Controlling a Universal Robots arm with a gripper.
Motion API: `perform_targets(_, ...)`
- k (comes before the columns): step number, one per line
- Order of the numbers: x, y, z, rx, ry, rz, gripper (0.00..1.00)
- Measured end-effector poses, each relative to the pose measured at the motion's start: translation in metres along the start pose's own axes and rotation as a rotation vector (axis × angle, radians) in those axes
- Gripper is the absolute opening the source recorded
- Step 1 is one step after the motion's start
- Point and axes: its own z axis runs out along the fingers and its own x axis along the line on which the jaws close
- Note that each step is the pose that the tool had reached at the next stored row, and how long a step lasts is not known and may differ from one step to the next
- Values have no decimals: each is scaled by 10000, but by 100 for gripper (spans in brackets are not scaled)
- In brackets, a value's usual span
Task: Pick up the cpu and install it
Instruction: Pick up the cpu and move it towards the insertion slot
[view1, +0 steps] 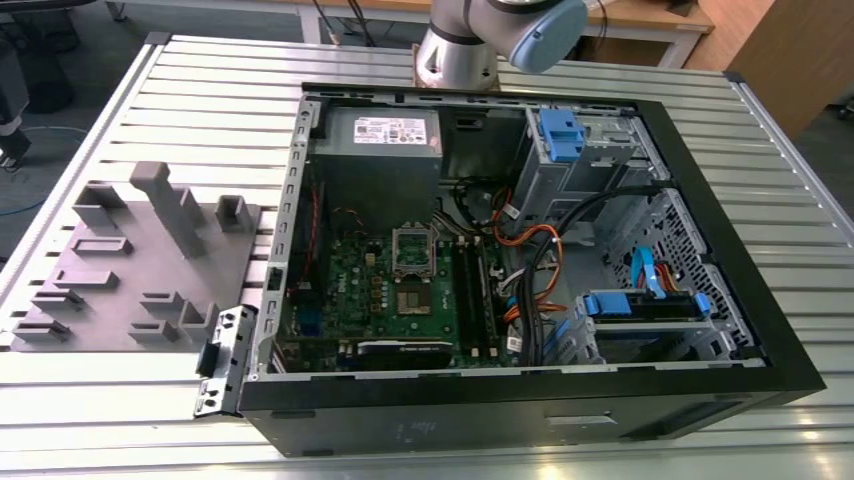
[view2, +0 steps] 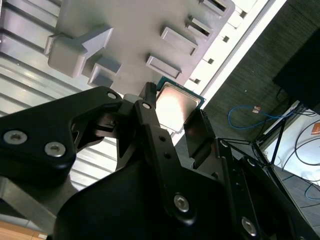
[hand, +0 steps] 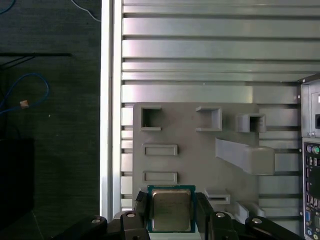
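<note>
Gripper (hand: 171, 202) and cpu (hand: 171, 212), both wrist views; the black fingers (hand: 141, 210) are closed against two opposite edges of the cpu (view2: 175, 106), pinching it with its dull silver top facing the cameras and its green rim showing at the sides; in the second wrist view the gripper (view2: 172, 117) carries the chip clear of the surfaces beyond. Behind the chip lies the grey fixture plate (hand: 200, 165), set with raised blocks and shallow rectangular pockets; the plate (view2: 135, 45) rests on the slatted table (hand: 200, 50), whose pale ribs run across the surface. In the exterior view the same plate (view1: 134, 270) sits at the exterior view's left, just beside the open computer case (view1: 534, 395), which lies on its side on the table (view1: 200, 80); inside the case a green circuit board (view1: 387, 290) is exposed among cables and blue drive brackets. The arm (view1: 487, 40) rises behind the case's far edge. Beyond the table edge, a blue cable (hand: 25, 95) lies looped on the dark floor (hand: 50, 165).
</note>
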Motion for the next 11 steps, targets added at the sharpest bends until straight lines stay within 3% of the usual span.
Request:
perform_targets(6,-1,2,-90,-1,-1,0,47)
perform_targets(11,-1,2,-100,0,0,-1,47)
